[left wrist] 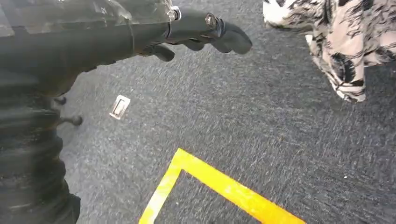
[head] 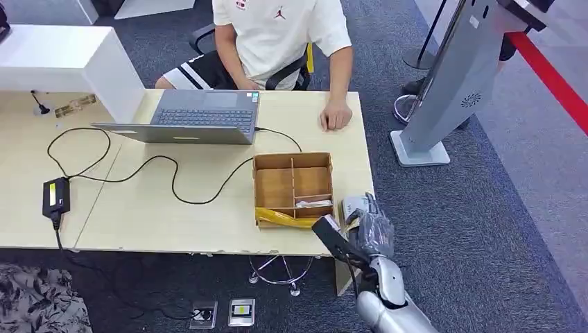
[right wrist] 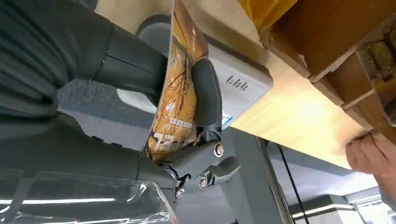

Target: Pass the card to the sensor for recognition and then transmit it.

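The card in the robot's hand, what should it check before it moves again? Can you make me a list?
1. Card held firmly: ok. The right hand pinches it between the thumb and the fingers.
2. Card over the sensor: ok. In the right wrist view the grey box lies right behind the card, by the table edge.
3. Sensor has read the card: cannot tell, no light or screen shows.
4. Wooden box out of the way: ok, it sits beside the hand, apart from it.
5. Person's hand ready to take the card: not ok, it rests on the table past the box.
6. Left hand free: ok, it hangs over the carpet holding nothing.
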